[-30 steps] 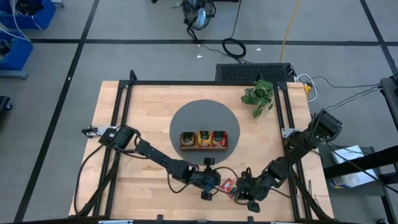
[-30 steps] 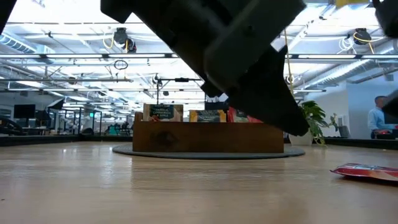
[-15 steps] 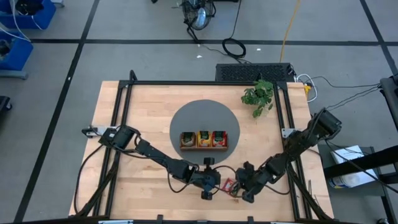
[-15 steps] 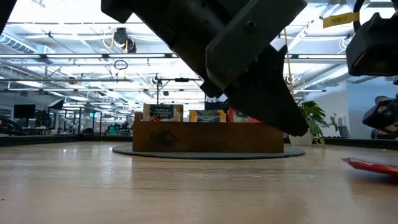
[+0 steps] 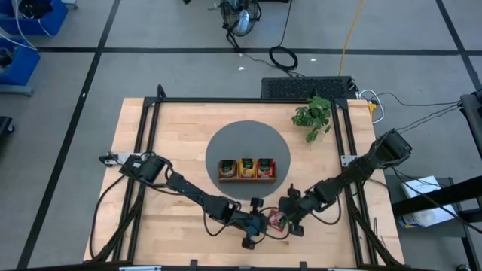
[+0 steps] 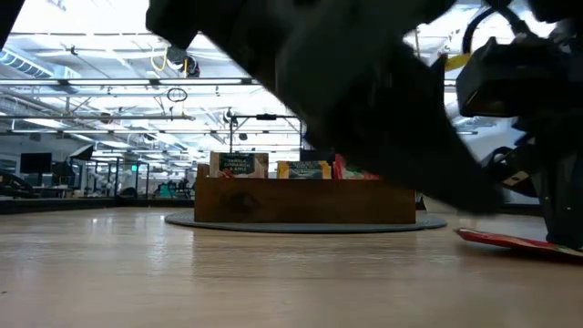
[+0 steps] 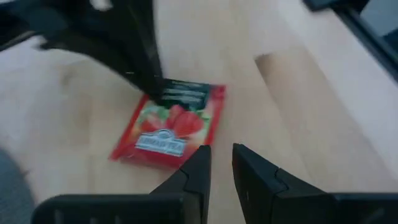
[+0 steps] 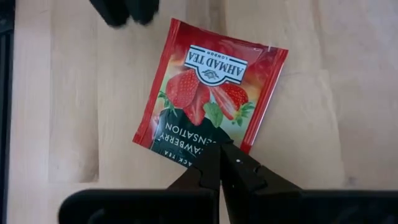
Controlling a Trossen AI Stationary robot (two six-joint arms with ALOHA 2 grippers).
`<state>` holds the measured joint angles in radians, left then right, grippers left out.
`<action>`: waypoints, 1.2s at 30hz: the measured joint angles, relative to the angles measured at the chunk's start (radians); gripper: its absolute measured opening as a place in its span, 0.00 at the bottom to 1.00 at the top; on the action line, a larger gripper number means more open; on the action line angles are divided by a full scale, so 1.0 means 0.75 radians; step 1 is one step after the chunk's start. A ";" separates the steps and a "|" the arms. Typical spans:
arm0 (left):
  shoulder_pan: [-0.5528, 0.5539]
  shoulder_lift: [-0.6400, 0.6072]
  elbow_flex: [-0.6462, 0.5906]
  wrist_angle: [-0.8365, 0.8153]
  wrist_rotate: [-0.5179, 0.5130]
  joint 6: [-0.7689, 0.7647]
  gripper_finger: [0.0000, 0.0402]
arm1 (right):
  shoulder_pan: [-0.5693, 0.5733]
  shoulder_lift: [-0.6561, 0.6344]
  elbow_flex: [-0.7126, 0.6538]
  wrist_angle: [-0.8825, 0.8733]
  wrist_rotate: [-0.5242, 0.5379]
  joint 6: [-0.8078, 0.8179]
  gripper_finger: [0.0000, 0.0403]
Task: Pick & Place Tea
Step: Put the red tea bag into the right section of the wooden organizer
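Note:
One red strawberry tea sachet (image 5: 276,220) lies flat on the bare wood near the table's near edge, also clear in the right wrist view (image 8: 211,93) and the left wrist view (image 7: 168,124). My right gripper (image 8: 221,152) is shut, with its tips at the sachet's dark end. My left gripper (image 7: 221,152) stands just left of the sachet, open by a narrow gap. The wooden tray (image 5: 246,168) sits on a grey round mat (image 5: 226,143), with green, yellow and red sachets standing in its three compartments (image 6: 305,169). My right gripper rests its shut fingertips (image 8: 211,155) on the edge of the sachet's dark printed end (image 8: 186,140), coming slanting down from the table's right. The sachet lies flat on the wood. My left gripper's fingertip (image 7: 200,158) is right beside the sachet's corner; whether it touches, I cannot tell.
A small green plant (image 5: 312,117) stands at the far right of the table. Black frame rails (image 5: 147,135) run along the table's left and right sides. Bare wood lies between the mat and the near edge.
My right gripper has moved toward the table's far side and down, from beside the sachet until its shut tips reach the sachet's end. The sachet has slid a little toward the far side. My left arm has shifted slightly near the sachet.

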<state>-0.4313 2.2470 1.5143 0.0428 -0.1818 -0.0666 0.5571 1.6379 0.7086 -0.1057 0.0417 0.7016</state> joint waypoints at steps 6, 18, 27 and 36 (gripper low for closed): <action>-0.006 0.025 -0.001 0.024 -0.238 0.099 0.18 | -0.044 0.001 -0.001 0.003 -0.067 -0.053 0.00; 0.016 0.043 0.000 0.051 -0.176 0.116 0.18 | -0.056 0.002 -0.002 0.029 -0.102 -0.137 0.00; 0.034 0.068 0.000 0.025 -0.044 0.063 0.18 | -0.130 0.003 -0.003 0.033 -0.114 -0.230 0.00; 0.036 0.095 0.006 0.070 0.064 0.038 0.18 | -0.204 0.003 -0.003 0.094 -0.090 -0.317 0.00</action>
<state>-0.4043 2.3185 1.5188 0.0951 -0.1337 -0.0383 0.4040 1.6402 0.7067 -0.0349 -0.0261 0.4637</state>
